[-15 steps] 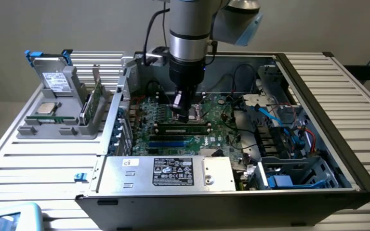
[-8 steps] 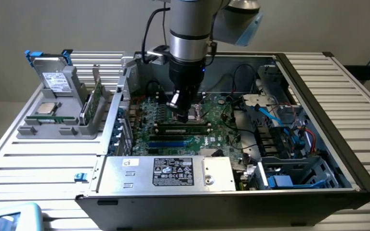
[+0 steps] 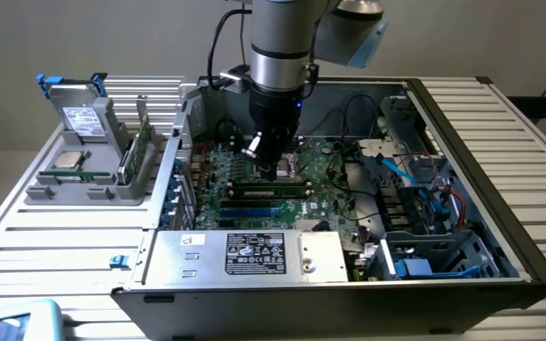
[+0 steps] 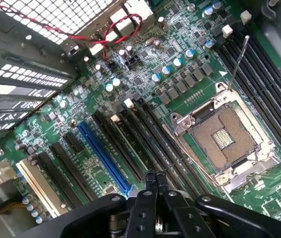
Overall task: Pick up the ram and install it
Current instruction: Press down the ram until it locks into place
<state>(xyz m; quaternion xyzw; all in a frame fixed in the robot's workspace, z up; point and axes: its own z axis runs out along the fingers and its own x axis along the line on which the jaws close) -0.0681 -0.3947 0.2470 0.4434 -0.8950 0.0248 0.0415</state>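
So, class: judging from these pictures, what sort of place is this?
Probably a robotics lab bench for computer assembly: an open PC case with its motherboard exposed, a gray parts holder beside it, and the gripper over the slots.

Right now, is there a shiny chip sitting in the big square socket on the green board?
No. The square socket is open and empty, with only its bare contact grid showing inside the metal frame.

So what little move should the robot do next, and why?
Probably press gently straight down. The shut fingers sit right over the ram, which lies along the motherboard, and I can't tell whether it has clicked in fully.
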